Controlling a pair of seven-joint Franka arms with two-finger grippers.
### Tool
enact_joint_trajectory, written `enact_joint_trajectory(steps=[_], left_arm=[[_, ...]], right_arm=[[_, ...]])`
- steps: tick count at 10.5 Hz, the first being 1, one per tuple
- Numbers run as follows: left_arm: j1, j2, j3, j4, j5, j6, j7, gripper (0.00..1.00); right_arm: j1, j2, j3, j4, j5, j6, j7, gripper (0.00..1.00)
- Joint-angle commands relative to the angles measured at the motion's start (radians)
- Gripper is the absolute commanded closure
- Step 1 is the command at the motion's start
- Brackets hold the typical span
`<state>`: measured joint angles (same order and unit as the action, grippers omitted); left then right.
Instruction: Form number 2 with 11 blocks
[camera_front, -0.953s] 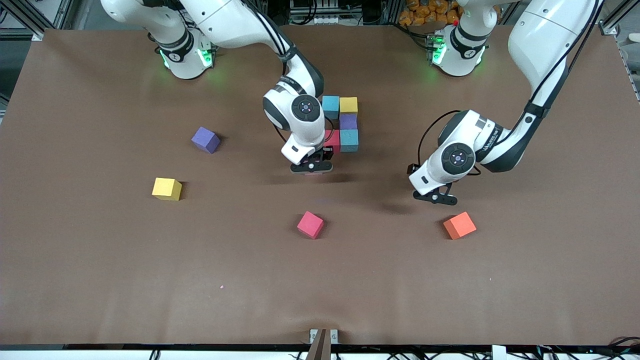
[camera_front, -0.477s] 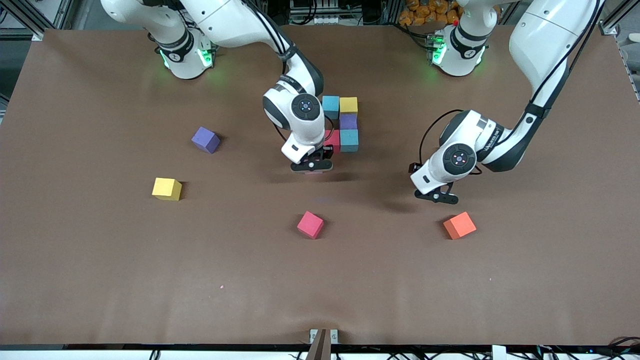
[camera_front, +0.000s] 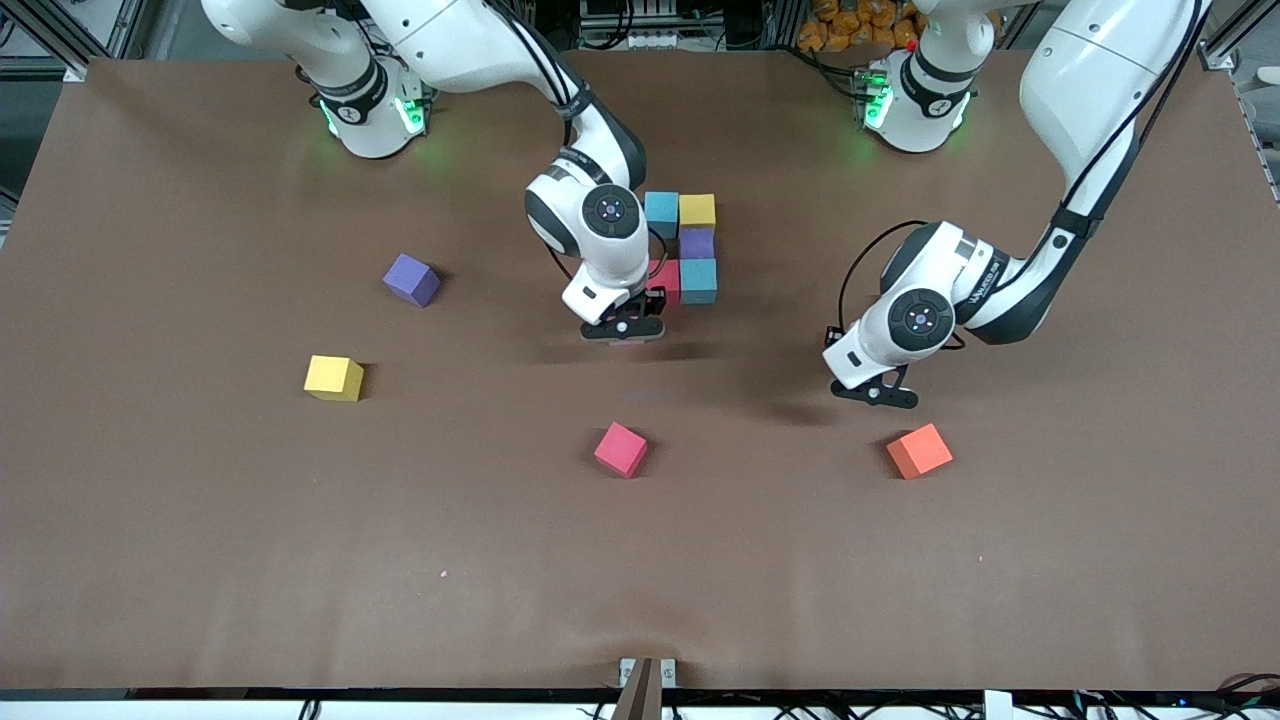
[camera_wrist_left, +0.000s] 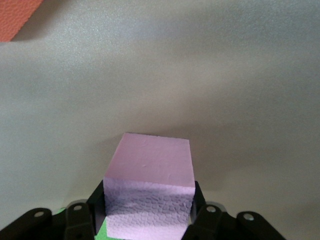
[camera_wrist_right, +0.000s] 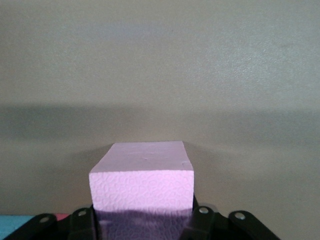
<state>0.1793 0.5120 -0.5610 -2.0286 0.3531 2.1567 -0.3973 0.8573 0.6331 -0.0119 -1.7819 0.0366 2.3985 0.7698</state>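
My right gripper (camera_front: 622, 330) is shut on a pink cube (camera_wrist_right: 142, 192) and holds it low, next to the cluster's red cube (camera_front: 664, 281). The cluster also has a cyan cube (camera_front: 661, 213), a yellow cube (camera_front: 697, 210), a purple cube (camera_front: 697, 243) and a second cyan cube (camera_front: 699, 281), all touching. My left gripper (camera_front: 878, 396) is shut on another pink cube (camera_wrist_left: 150, 182) above the table near a loose orange cube (camera_front: 919, 451). The front view hides the left held cube and all but a sliver of the right one under the grippers.
Loose cubes lie on the brown table: purple (camera_front: 411, 279) and yellow (camera_front: 334, 378) toward the right arm's end, and pink-red (camera_front: 621, 449) nearer the front camera than the cluster. The orange cube shows at a corner of the left wrist view (camera_wrist_left: 17, 15).
My right gripper has shifted slightly toward the cluster with its pink cube. My left gripper has drifted a little away from the orange cube. The loose cubes have not moved.
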Motion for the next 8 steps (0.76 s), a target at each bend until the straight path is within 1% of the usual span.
enact_joint_trajectory(steps=[1,2,4,6,8], left_arm=[[0.012,-0.012,-0.013,0.004,-0.002,0.005,0.0,0.37],[0.012,-0.01,-0.013,0.02,-0.002,0.0,-0.003,0.4],[-0.003,-0.012,-0.014,0.076,-0.014,-0.009,-0.003,0.4],[-0.03,-0.007,-0.036,0.132,-0.023,-0.011,-0.059,0.4],[-0.09,0.006,-0.036,0.195,-0.057,-0.011,-0.096,0.41]], right_arm=[[0.006,-0.026,0.003,-0.039,0.003,0.004,0.016,0.0],[0.005,-0.03,0.003,-0.034,0.003,0.001,0.016,0.0],[-0.003,-0.053,0.003,-0.034,0.005,-0.002,0.016,0.0],[-0.018,-0.078,0.003,-0.03,0.005,-0.008,0.014,0.0],[-0.056,-0.099,0.001,-0.004,0.005,-0.047,0.008,0.0]])
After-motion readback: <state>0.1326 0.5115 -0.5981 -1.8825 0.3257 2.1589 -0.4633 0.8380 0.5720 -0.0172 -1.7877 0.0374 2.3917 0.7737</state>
